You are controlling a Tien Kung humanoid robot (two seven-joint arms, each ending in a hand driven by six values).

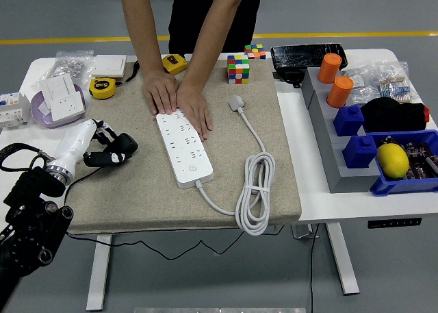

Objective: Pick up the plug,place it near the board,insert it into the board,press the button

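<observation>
The left hand (109, 148) sits low over the left side of the beige mat (137, 196), black fingers loosely curled — holding the black plug. The power strip's own plug (237, 103) lies on the mat's far right part, well apart from that hand; its white cable (254, 190) coils toward the near edge. The power strip (183, 147) lies mid-mat, its button (193, 167) near the close end. A person's two hands (179, 101) press flat on the strip's far end.
</observation>
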